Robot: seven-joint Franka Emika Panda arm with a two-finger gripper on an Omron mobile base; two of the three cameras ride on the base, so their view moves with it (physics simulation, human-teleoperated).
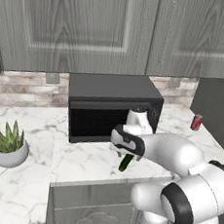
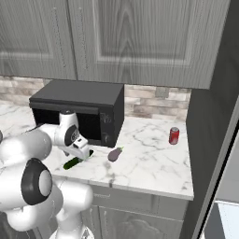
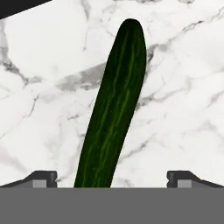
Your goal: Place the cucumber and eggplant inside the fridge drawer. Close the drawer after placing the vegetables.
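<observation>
The cucumber (image 3: pixel 114 109), dark green and slim, lies on the marble counter in front of the microwave, also seen as cucumber (image 1: pixel 126 163) and cucumber (image 2: pixel 72 163). My gripper (image 3: pixel 112 178) hangs straight over its middle, open wide, with one fingertip on each side and neither touching it. From the side, the gripper (image 2: pixel 82 154) sits low above the counter. The greyish-purple eggplant (image 2: pixel 115 154) lies on the counter a little to the right of the cucumber. A pale blue-white corner of the fridge drawer (image 2: pixel 227 220) shows low at the far right.
The black microwave (image 1: pixel 113 108) stands close behind the gripper. A red soda can (image 2: pixel 173 135) stands near the tall dark fridge side (image 2: pixel 207 140). A potted plant (image 1: pixel 10 145) sits at the counter's left. The counter edge (image 1: pixel 101 181) runs just in front of the cucumber.
</observation>
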